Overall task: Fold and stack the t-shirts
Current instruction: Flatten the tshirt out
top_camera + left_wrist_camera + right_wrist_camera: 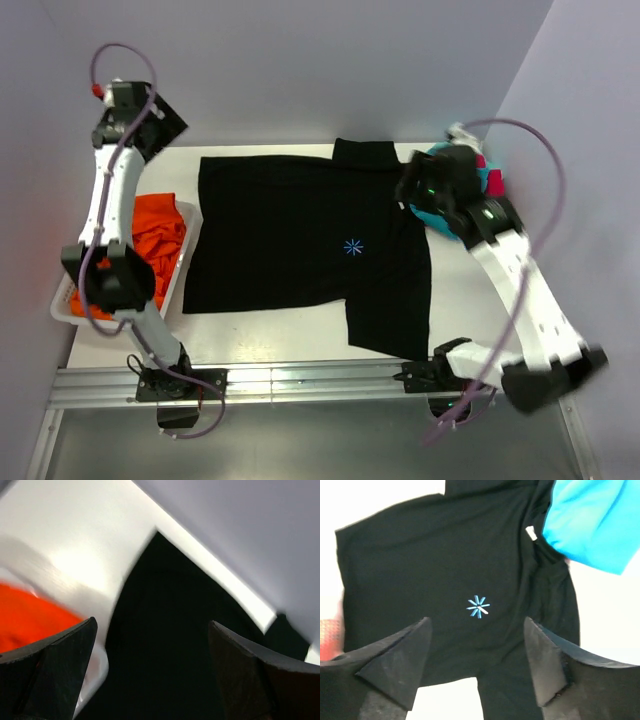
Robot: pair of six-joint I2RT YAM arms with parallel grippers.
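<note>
Black t-shirt (300,230) flat on table (270,335), below right gripper (476,625) and left gripper (152,625), both wide open, empty.

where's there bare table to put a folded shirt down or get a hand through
Bare table runs along the near edge, between the black t-shirt's near side and the rail. A smaller patch lies between its near sleeve and the right arm. Crowded: basket on the left, teal shirt far right.

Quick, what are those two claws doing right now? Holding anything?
Left claw: open, holding nothing.
Right claw: open, holding nothing.
</note>
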